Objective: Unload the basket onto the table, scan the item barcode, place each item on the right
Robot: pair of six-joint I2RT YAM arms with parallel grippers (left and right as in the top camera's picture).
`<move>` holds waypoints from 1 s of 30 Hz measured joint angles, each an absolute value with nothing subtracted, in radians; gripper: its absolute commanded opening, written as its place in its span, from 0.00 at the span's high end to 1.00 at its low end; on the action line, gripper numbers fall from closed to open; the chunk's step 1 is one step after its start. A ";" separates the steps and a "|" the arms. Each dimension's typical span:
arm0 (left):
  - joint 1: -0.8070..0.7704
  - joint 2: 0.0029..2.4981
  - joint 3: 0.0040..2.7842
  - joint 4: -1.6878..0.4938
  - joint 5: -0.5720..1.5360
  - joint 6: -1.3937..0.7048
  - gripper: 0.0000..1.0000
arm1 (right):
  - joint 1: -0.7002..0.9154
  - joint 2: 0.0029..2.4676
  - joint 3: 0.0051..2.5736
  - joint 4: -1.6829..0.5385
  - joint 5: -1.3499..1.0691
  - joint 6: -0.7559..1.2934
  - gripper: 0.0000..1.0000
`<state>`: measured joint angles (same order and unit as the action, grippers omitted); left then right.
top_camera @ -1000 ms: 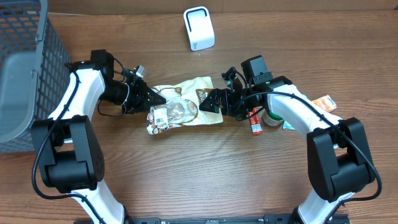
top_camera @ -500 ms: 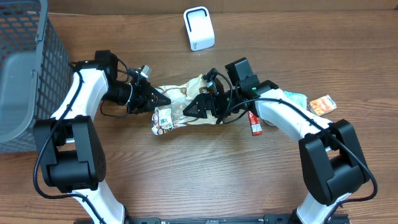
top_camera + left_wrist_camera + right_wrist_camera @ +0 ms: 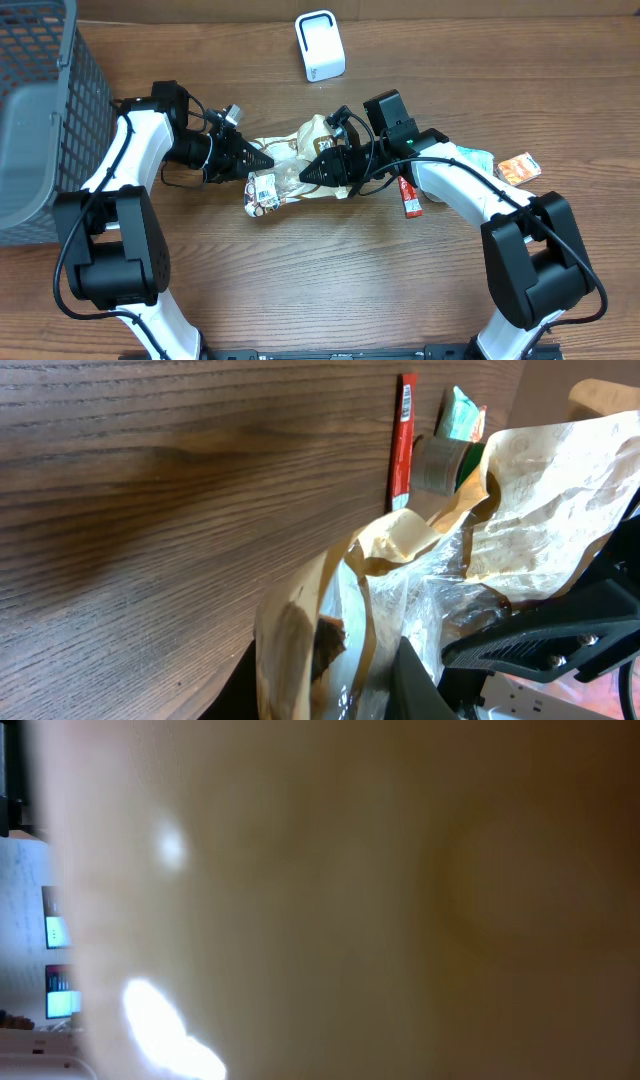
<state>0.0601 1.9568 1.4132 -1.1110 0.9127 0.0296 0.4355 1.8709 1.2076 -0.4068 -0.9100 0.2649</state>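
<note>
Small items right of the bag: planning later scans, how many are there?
4: red stick packet, green packet, orange packet farthest right, and a beige round item seen only from the left wrist. The right arm may hide others.

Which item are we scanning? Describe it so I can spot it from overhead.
In the middle of the wooden table, just below the white box, sits a crumpled bag. It is tan with a clear window and a white label, far larger than the small coloured packets to its right.
</note>
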 measured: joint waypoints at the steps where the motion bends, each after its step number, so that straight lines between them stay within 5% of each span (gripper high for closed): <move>1: 0.060 1.957 1.413 -1.111 0.913 0.030 0.87 | 0.435 1.871 1.208 -0.405 -0.910 0.265 0.58; 7: 0.060 1.957 1.413 -1.099 0.913 0.030 0.85 | 0.435 1.871 1.208 -0.406 -0.910 0.265 0.58; 12: 0.060 1.957 1.413 -1.093 0.912 0.030 0.81 | 0.435 1.871 1.208 -0.413 -0.909 0.268 0.73; 15: 0.060 1.957 1.413 -1.089 0.910 0.031 0.73 | 0.435 1.871 1.208 -0.413 -0.908 0.267 0.78; 18: 0.059 1.957 1.413 -1.081 0.909 0.033 0.47 | 0.435 1.871 1.208 -0.413 -0.907 0.264 0.80; 22: 0.059 1.957 1.415 -1.066 0.897 0.035 0.29 | 0.435 1.871 1.208 -0.412 -0.900 0.264 0.85; 30: 0.081 1.957 1.415 -1.030 0.886 0.033 0.22 | 0.435 1.871 1.208 -0.420 -0.858 0.233 0.89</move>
<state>0.0811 1.9568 1.4155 -1.0302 0.8856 0.0334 0.4355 1.8709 1.2076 -0.4202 -0.8581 0.2329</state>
